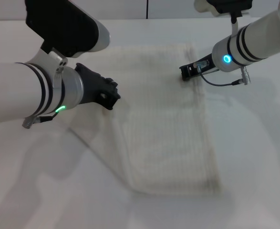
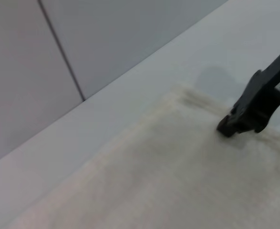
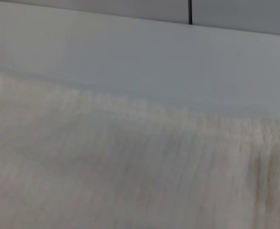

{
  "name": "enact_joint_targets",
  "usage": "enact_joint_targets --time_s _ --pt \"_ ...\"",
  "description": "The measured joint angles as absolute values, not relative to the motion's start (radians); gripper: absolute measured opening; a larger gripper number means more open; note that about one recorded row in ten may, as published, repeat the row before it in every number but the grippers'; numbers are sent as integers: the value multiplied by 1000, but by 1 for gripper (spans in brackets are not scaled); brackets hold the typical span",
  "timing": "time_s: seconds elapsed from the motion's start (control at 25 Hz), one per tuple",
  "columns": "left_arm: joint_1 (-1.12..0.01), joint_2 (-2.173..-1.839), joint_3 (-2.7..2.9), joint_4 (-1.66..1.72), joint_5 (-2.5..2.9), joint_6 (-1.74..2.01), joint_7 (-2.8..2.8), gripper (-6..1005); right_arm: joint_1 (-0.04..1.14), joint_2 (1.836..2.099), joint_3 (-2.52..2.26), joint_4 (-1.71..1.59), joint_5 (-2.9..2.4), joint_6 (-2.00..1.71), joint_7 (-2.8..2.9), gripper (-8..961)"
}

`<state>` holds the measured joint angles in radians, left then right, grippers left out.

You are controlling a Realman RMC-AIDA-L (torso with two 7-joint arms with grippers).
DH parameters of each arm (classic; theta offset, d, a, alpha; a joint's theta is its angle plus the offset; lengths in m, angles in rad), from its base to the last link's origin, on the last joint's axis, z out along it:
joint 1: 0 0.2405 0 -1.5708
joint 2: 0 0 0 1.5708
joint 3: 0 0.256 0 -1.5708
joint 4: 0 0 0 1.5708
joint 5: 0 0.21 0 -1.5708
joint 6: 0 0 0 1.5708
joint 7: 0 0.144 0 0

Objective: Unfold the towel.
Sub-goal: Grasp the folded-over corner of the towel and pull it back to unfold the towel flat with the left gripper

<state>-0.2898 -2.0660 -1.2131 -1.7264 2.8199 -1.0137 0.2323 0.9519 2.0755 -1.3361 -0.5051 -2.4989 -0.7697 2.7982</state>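
Note:
The cream-white towel [image 1: 163, 124] lies mostly spread out on the white table, running from the far middle toward me. My left gripper [image 1: 108, 95] is raised at the towel's left edge, about a third of the way down from its far end. My right gripper [image 1: 185, 72] touches the towel's right edge near its far right corner. It also shows in the left wrist view [image 2: 228, 128], its tip pressed onto the cloth [image 2: 168, 181]. The right wrist view shows the ribbed towel surface [image 3: 106, 171] and its far edge. No red tag shows.
The white table [image 1: 254, 157] spreads around the towel on all sides. A grey panelled wall [image 2: 106, 43] stands behind the table's far edge. A cable [image 1: 221, 83] loops under my right wrist.

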Motion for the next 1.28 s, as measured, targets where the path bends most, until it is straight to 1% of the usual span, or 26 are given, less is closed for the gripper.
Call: enact_joint_targets --time_s 0.68,1.04,1.28 --pt "-286 -2065 -1221 -1809 2889 -1221 110 52 950 2075 -1336 -505 -2499 -768 2798 66" --pt "-247 -2063 -1246 -1895 2891 -1308 87 53 946 2075 -1336 -503 -2499 -768 2796 73" --pt "-240 -2063 -1263 -1903 2891 -1331 85 54 942 2075 -1336 -503 -2499 -768 2796 77"
